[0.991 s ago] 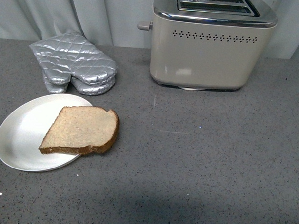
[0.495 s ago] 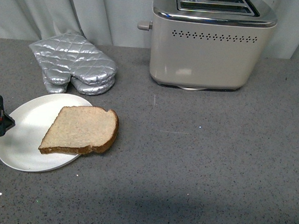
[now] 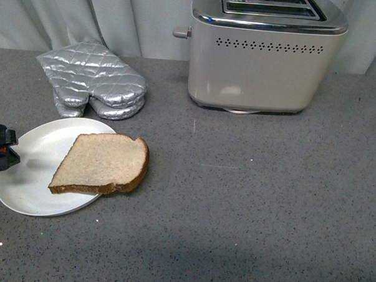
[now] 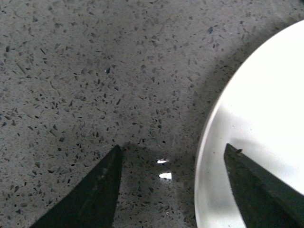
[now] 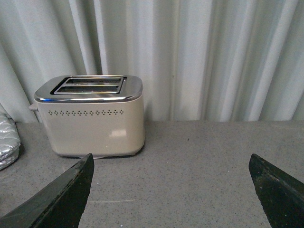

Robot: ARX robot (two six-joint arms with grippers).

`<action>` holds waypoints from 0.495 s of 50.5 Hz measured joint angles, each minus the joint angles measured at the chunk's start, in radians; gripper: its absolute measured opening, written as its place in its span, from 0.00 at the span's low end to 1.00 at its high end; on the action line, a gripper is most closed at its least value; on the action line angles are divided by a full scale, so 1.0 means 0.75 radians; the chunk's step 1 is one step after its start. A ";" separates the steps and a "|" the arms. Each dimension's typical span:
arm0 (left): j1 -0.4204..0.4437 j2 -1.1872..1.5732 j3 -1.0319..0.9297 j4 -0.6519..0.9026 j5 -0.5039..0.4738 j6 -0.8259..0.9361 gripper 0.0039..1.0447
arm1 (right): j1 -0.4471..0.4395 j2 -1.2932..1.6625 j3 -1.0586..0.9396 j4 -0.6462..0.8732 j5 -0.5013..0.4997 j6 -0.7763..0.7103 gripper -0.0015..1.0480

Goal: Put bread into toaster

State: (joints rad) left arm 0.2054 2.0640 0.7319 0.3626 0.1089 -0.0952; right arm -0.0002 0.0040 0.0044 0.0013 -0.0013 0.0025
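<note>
My left gripper (image 3: 0,150) is just poking into the front view at about 9 o'clock. Only its dark tip shows, sitting low. On its wrist cam the two black fingers (image 4: 90,199) are spread apart, gripping nothing, and pointing steeply down. My right gripper (image 5: 171,159) only shows up on its own wrist cam: both fingers splayed really wide, empty, aimed roughly level and straight ahead.
</note>
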 joint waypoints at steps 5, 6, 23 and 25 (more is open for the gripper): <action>0.001 0.003 0.020 -0.033 0.006 -0.005 0.50 | 0.000 0.000 0.000 0.000 0.000 0.000 0.91; 0.002 0.003 0.023 -0.036 0.007 -0.008 0.47 | 0.000 0.000 0.000 0.000 0.000 0.000 0.91; -0.037 -0.026 0.003 -0.052 0.041 -0.029 0.03 | 0.000 0.000 0.000 0.000 0.000 0.000 0.91; -0.054 -0.052 -0.014 -0.061 0.045 -0.041 0.03 | 0.000 0.000 0.000 0.000 0.000 0.000 0.91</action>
State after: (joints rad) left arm 0.1650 2.0251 0.7216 0.3172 0.1425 -0.1261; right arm -0.0002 0.0040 0.0044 0.0013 -0.0013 0.0025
